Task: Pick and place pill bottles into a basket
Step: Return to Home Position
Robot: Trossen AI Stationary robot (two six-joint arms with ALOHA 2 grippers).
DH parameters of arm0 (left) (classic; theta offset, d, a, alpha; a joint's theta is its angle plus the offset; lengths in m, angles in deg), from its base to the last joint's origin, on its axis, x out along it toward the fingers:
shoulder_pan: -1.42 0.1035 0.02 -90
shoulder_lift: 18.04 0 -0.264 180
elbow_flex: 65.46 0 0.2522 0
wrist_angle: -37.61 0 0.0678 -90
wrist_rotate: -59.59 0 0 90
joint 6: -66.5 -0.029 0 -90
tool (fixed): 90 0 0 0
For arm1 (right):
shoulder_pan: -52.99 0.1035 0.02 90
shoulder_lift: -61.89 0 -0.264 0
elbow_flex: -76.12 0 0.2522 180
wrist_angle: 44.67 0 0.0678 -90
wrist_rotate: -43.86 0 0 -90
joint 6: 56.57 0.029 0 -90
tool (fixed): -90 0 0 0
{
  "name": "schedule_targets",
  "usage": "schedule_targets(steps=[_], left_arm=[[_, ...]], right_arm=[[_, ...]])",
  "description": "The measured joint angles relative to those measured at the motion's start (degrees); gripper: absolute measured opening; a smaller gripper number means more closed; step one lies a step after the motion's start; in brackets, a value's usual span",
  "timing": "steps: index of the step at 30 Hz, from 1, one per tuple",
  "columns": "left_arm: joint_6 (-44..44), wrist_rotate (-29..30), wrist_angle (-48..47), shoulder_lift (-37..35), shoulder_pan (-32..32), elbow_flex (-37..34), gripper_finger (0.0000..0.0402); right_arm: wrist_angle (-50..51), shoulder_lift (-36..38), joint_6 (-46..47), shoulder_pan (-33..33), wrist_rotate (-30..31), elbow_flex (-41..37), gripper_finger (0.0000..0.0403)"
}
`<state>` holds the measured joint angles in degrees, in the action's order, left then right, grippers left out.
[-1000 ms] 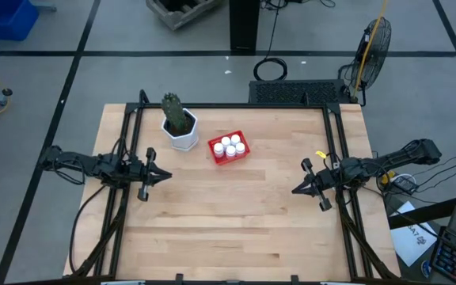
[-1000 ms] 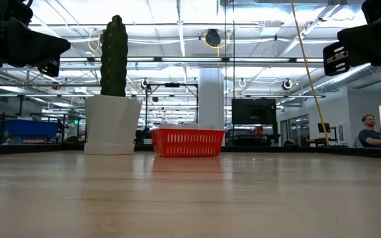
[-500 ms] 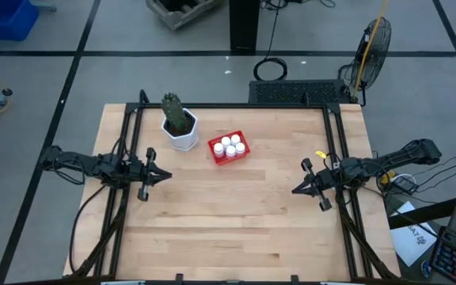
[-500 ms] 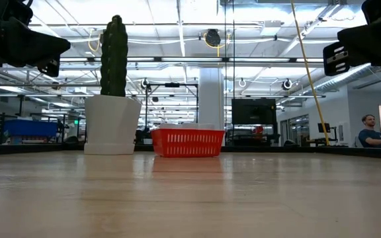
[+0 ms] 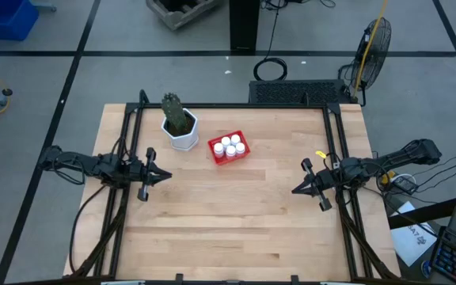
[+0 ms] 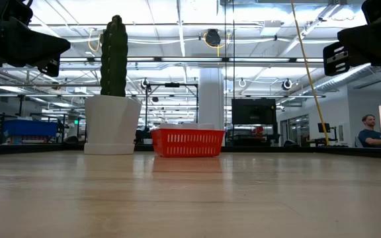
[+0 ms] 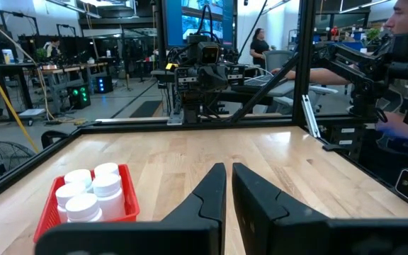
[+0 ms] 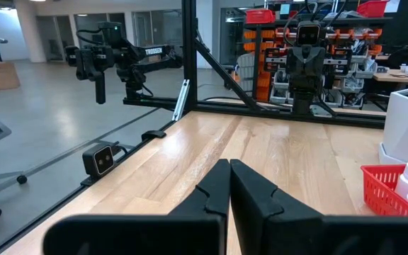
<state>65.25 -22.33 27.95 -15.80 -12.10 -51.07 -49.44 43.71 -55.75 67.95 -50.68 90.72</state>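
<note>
The left jaws, near the counter's point(image 5: 236, 214) left edge, and the right jaws, near its right edge, hang above the wood. Both are closed, or nearly so, and hold nothing. Toward the far edge, midway across, the basket point(image 5: 214, 147) holds the bottles point(image 5: 229, 145), apparently five, upright, just beside a potted cactus point(image 5: 180, 127).

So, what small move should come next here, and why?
Probably just parking: all five pill bottles sit inside the basket, none on the table. The left gripper and right gripper are shut and empty at opposite table sides. I'd judge no further pick is needed.
</note>
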Motion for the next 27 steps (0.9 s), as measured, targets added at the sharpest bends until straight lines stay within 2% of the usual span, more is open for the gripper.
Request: schedule_targets(steps=[27], left_arm=[[0.0, 0.0, 0.0, 0.0, 0.0, 0.0, 0.0031]], right_arm=[[0.0, 0.0, 0.0, 0.0, 0.0, 0.0, 0.0004]])
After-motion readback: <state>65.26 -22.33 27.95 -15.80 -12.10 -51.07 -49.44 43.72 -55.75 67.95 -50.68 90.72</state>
